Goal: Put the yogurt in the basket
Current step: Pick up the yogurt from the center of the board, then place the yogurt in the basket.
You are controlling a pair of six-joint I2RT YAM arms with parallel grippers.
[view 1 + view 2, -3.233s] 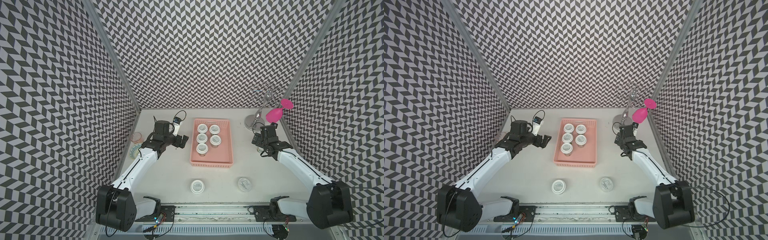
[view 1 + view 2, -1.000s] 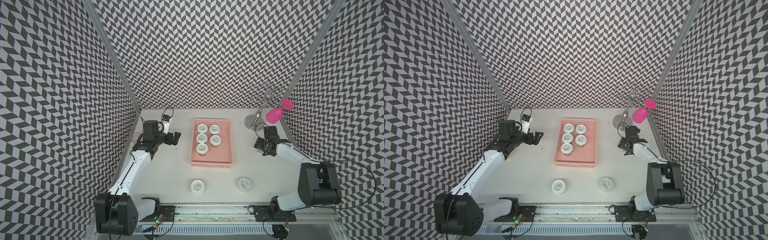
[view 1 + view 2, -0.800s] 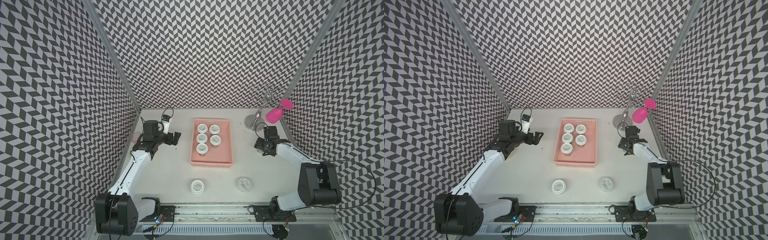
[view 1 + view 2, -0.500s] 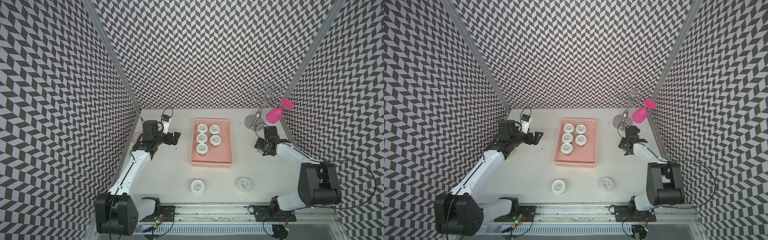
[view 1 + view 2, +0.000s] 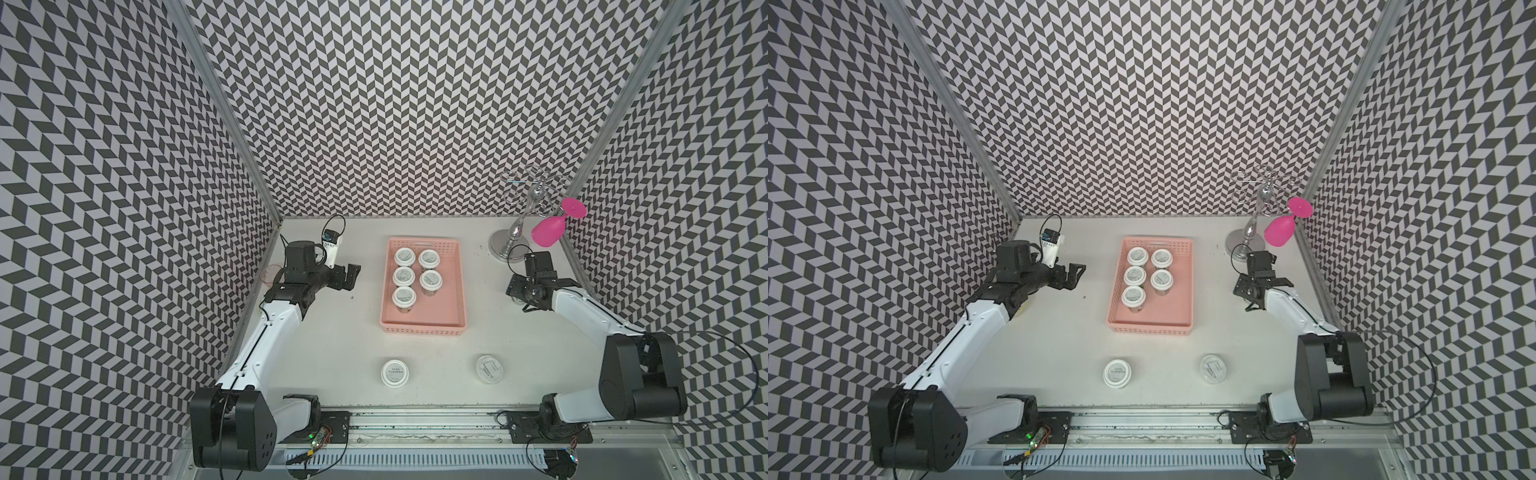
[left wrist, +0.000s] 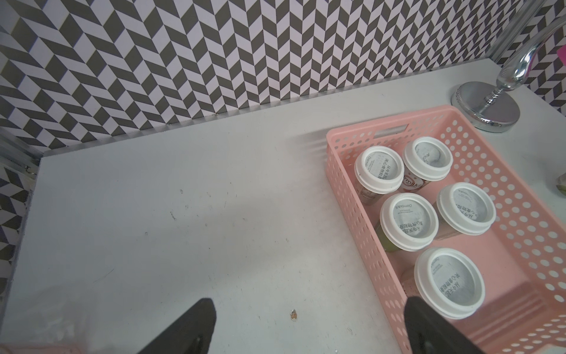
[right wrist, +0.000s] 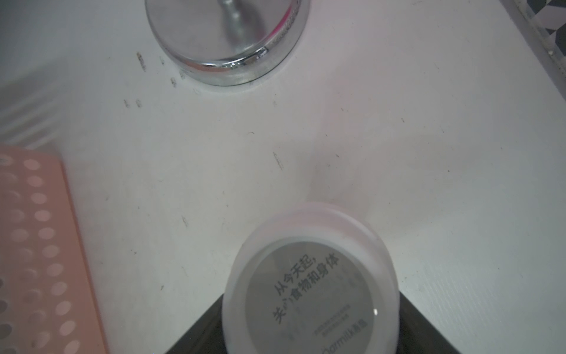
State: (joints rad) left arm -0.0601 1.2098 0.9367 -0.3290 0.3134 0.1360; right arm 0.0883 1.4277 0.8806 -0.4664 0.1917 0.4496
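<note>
The salmon-pink basket [image 5: 422, 328] [image 5: 1150, 328] lies mid-table with several white-lidded yogurt cups [image 5: 403, 276] [image 6: 409, 220] upright in its far half. Two more yogurt cups stand near the front edge, one white [image 5: 395, 372] [image 5: 1117, 373] and one greyer [image 5: 489, 368] [image 5: 1213, 368]. My left gripper [image 5: 349, 278] [image 5: 1073, 276] [image 6: 307, 306] hangs open and empty just left of the basket. To the basket's right, my right gripper [image 5: 521, 297] [image 5: 1250, 297] [image 7: 309, 306] is shut on another yogurt cup [image 7: 309, 275], whose lid sits between the black fingers. The arm hides that cup in both top views.
A chrome glass stand [image 5: 505, 249] [image 7: 226, 46] holding a magenta wine glass [image 5: 548, 232] stands at the back right, close behind my right gripper. A clear pinkish tumbler [image 5: 268, 274] sits against the left wall. The basket's wall [image 7: 30, 245] lies beside the held cup.
About three seconds ago my left gripper was nearer the basket; it has drawn back to the left. The right arm has folded in at the elbow. Over the last second only the right arm visibly moved.
</note>
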